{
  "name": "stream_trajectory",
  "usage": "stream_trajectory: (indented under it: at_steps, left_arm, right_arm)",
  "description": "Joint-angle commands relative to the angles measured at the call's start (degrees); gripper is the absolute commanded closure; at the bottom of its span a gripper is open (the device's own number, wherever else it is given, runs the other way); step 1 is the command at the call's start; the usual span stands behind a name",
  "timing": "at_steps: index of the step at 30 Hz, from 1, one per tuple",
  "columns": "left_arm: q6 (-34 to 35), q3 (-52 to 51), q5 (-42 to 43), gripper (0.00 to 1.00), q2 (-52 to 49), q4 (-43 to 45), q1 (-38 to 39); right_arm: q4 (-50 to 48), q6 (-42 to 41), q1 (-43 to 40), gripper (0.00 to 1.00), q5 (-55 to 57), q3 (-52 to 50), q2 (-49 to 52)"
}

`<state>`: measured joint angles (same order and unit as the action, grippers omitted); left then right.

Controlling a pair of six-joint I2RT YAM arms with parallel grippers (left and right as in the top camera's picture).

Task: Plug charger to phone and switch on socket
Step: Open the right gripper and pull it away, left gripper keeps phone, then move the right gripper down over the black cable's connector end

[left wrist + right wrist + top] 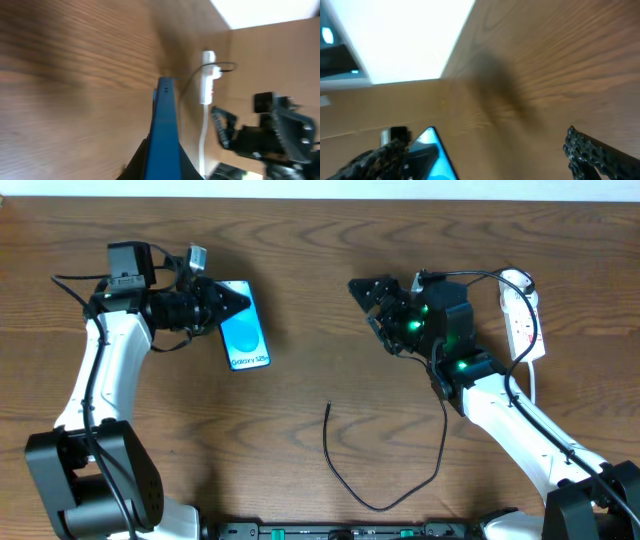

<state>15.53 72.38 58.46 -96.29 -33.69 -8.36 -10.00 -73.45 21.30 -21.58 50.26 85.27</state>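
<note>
1. Phone [246, 332], overhead view: it sits left of centre, its upper end pinched by the left gripper [238, 302]. The right gripper [362, 302] hovers spread and empty. The charger [325, 442] lies slack near the front, and the socket [521, 310] is far right.
2. Left wrist: the phone [165, 125] shows edge-on between the closed jaws. It is slim, stiff and probably slick, so clamp the flat faces.
3. Right wrist: the fingers [592, 150] stand wide apart, with the phone [434, 152] beyond. The limp, light cable is best taken just behind its connector.
</note>
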Motion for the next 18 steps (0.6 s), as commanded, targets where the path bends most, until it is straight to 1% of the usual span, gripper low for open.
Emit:
stream_trajectory:
  at_steps: [1,4,9,13,18]
  left_arm:
    - [-11.4,0.4,-3.9,0.93,1.2,-3.5,-0.1]
    - [-15.8,0.2,-4.0,0.93,1.2,-5.0,-0.1]
    - [-20.4,-0.1,-4.6,0.93,1.2,-6.2,-0.1]
    - [-20.9,-0.3,-7.8,0.92,1.1,-7.0,-0.1]
    - [-21.6,-2.3,-8.7,0.93,1.1,-7.0,-0.1]
  right_arm:
    - [5.1,8.3,-0.1,0.01,2.7,1.0,-0.1]
    - [7.9,11.7,0.3,0.01,3.3,1.0,0.0]
    - [11.3,16.9,1.8,0.01,3.7,1.0,0.6]
    - [13.1,18.5,4.3,0.01,3.7,1.0,2.4]
    - [13.7,18.5,8.7,0.01,4.8,1.0,3.9]
